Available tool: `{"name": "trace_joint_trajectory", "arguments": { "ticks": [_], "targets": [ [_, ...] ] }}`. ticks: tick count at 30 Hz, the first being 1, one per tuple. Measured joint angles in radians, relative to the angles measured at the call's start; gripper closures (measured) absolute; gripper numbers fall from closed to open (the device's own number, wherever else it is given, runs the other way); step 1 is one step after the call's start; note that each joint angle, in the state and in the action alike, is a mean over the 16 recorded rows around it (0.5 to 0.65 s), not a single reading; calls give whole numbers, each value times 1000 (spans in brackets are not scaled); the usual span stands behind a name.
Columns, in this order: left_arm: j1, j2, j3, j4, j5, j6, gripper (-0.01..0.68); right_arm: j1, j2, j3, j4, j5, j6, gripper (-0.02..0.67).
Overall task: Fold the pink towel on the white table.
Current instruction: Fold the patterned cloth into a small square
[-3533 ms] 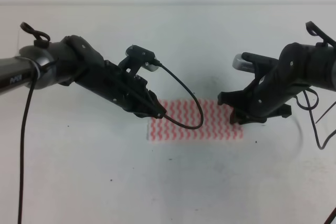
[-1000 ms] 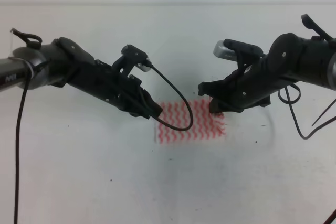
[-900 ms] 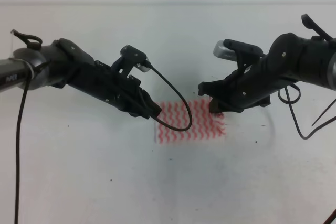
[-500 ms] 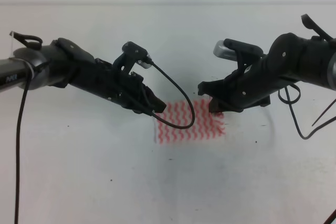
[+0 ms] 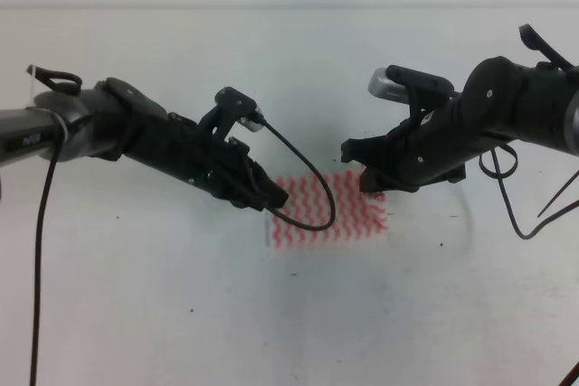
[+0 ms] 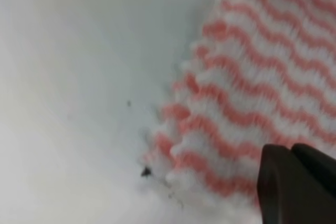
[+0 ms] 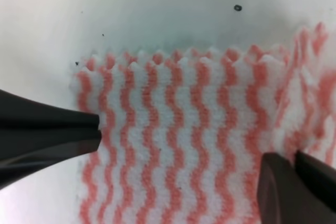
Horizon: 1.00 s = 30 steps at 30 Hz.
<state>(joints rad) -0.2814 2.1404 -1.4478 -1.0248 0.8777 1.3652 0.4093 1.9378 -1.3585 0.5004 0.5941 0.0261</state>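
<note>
Mid-surface (image 5: 136, 314), the pink towel (image 5: 339, 223) is bunched up at its right end, already narrowed. Left fingers (image 5: 271, 198) sit at its left edge, right fingers (image 5: 369, 189) over its right corner; neither grip is readable. Next likely needs a pinched edge carried across.

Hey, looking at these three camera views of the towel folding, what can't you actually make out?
- Exterior high: pink towel's top corners are hidden by the left gripper and right gripper.
- Left wrist: blurred; only two fingertips show, cut by the frame edge.
- Right wrist: fingers cover towel parts; grip state unclear.
</note>
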Motion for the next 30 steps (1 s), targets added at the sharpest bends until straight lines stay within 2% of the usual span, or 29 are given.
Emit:
{"name": "trace_joint_trajectory", "arguments": {
  "ticks": [30],
  "targets": [
    [1, 38, -1, -53, 23, 15, 678, 31, -3, -30, 32, -8, -2, 666]
  ]
}}
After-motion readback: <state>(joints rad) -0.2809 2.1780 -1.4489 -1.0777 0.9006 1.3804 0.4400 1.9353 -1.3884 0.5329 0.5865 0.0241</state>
